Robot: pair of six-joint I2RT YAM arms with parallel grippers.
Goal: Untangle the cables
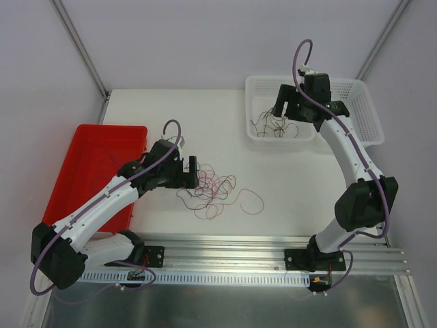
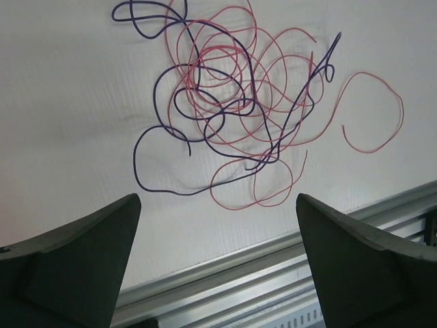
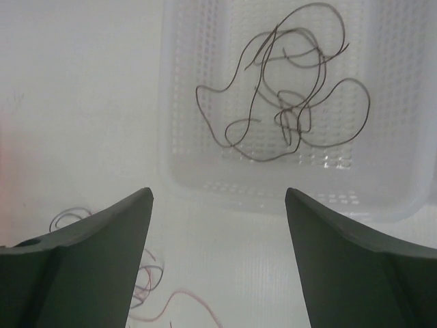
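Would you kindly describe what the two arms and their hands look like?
The left arm and right arm have white shells, black joints and a thick lilac cable each. The left hand and right hand are black, with dark wedge-shaped fingers.

I am seeing smooth, faintly glossy cables [image 2: 235, 109] on a matt white table [image 2: 61, 102], my left fingers [image 2: 75, 266] looking matt dark plastic, the rail [image 2: 239, 273] brushed metal.
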